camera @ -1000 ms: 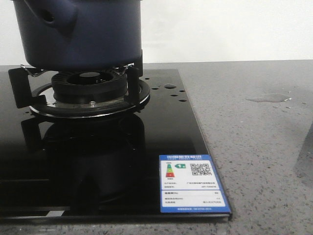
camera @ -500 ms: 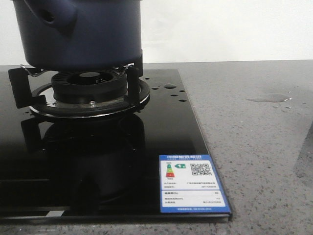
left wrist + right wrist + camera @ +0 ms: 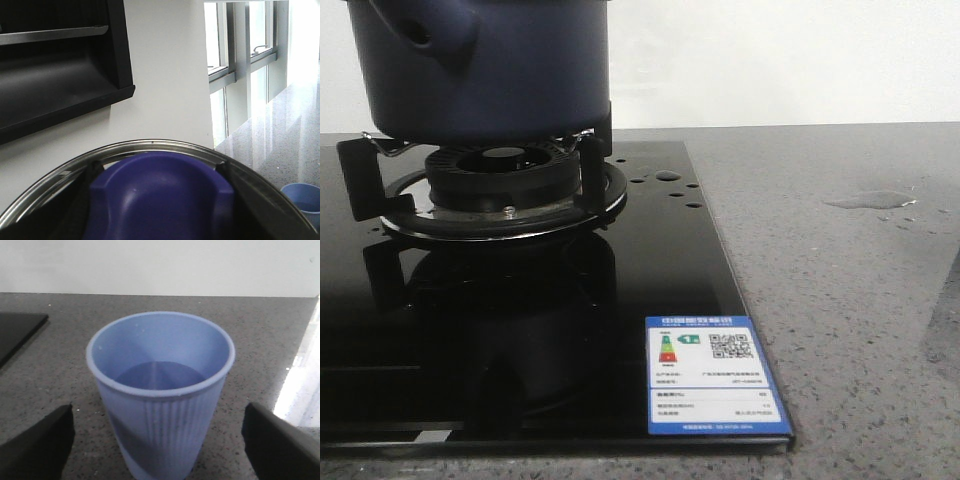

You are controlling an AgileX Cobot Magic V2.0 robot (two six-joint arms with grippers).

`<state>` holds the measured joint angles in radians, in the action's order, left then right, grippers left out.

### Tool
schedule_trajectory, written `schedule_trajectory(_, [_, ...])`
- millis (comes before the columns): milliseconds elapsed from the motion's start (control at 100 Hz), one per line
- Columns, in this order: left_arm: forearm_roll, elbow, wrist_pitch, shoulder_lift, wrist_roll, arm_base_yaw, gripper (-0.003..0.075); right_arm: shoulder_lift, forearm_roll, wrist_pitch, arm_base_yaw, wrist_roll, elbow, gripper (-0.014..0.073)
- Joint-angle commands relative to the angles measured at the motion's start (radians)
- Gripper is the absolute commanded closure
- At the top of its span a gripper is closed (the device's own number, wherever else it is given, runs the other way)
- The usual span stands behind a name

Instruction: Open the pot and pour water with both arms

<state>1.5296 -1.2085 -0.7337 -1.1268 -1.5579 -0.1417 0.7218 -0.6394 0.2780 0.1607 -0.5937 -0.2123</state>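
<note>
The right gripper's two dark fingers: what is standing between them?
In the right wrist view, the pale blue ribbed plastic cup stands upright between the right gripper's spread fingers, on the grey speckled stone counter, touching neither.

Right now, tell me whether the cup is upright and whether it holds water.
The cup stands upright on the counter, rim level, and holds water: a darker pool fills its lower part.
</note>
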Motion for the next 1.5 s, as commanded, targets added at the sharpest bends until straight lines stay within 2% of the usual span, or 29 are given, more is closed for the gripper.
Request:
schedule_trajectory(0, [0.085,-0.035,0.012,0.025,0.006,-0.006,0.0533,0.039,0.009,0.12,0.002,0.002,-0.037,-0.0021])
schedule_trajectory(230, [0.085,-0.035,0.012,0.025,0.006,-0.006,0.0533,0.145,0.009,0.129,0.002,0.011,-0.096,-0.0021])
schedule_trajectory(420, [0.085,-0.035,0.012,0.025,0.006,-0.006,0.0533,0.225,0.016,0.13,0.002,0.075,-0.14,-0.0018])
schedule_trajectory(760, [0.085,-0.035,0.012,0.025,0.006,-0.006,0.0533,0.394,0.222,0.275,0.002,0.33,-0.149,-0.0018])
schedule_trajectory(930, [0.08,-0.035,0.012,0.025,0.006,-0.006,0.0533,0.469,0.275,0.32,0.002,0.415,-0.149,-0.0012])
schedule_trajectory(1030, [0.075,-0.035,0.01,0.025,0.006,-0.006,0.0533,0.484,0.283,0.326,0.002,0.42,-0.149,0.0071])
schedule_trajectory(1150, [0.075,-0.035,0.01,0.025,0.006,-0.006,0.0533,0.484,0.301,0.356,0.002,0.42,-0.149,0.0239])
schedule_trajectory(1250, [0.075,-0.035,0.01,0.025,0.006,-0.006,0.0533,0.484,0.301,0.382,0.002,0.42,-0.149,0.0336])
schedule_trajectory(1490, [0.069,-0.035,0.01,0.025,0.006,-0.006,0.0533,0.484,0.358,0.435,0.002,0.407,-0.149,0.0358])
